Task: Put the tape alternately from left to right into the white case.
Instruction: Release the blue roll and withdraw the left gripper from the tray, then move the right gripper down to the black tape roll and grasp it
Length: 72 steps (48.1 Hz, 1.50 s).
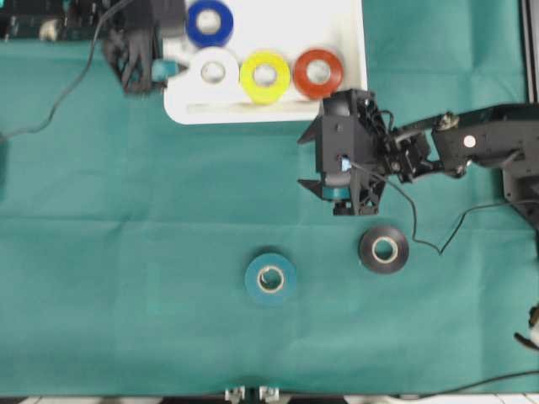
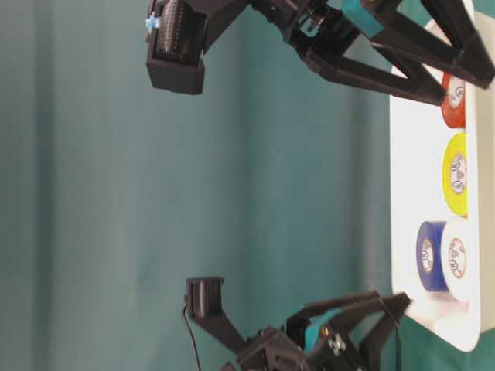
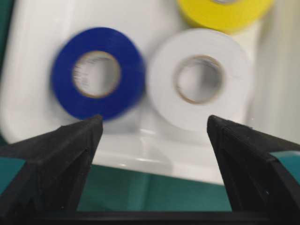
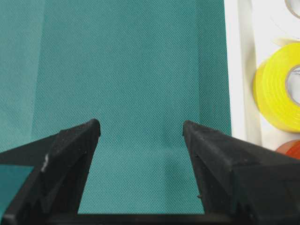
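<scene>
Inside the white case (image 1: 349, 50) lie four rolls, apparently; teal roll (image 1: 270, 279) and black roll (image 1: 384, 249) wait on the cloth; left gripper (image 3: 154, 129) and right gripper (image 4: 140, 133) spread, empty.

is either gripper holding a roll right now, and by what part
No. Both the left gripper and the right gripper are open and empty.

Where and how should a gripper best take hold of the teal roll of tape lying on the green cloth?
The teal roll of tape lies flat with its pale core facing up and open cloth all round. Probably best to come straight down from above and pinch across its outer wall, or put one finger in the core and one outside the ring.
</scene>
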{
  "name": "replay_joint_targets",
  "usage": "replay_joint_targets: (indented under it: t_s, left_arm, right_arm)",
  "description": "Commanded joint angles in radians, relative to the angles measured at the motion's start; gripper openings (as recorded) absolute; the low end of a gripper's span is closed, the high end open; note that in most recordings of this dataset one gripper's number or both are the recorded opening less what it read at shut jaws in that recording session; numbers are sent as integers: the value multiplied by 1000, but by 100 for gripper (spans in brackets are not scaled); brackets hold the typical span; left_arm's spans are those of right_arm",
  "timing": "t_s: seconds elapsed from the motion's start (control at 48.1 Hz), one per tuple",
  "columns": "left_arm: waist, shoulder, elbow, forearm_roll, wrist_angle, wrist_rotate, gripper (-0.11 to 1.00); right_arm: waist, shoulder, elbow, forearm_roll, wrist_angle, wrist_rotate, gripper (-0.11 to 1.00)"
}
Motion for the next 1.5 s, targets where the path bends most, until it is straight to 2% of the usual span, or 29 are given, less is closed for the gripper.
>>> replay_joint_targets:
  t_s: [0.0,0.312,0.52,1.477]
  left_arm:
    - [-41,-41,25,-2,-3,-2,70]
    - [-202,-94,81,-2,-5,-5,70]
    - [-278,-94,86,-2,-8,-6,70]
    - [-285,-87,101,-3,-9,-9,70]
  right_arm:
    - [3,-11,-8,2,-5,0,79]
    - [3,-11,-8,2,-5,0,79]
    - [3,-11,-8,2,-8,0,79]
    - [18,-20,8,2,-5,0,79]
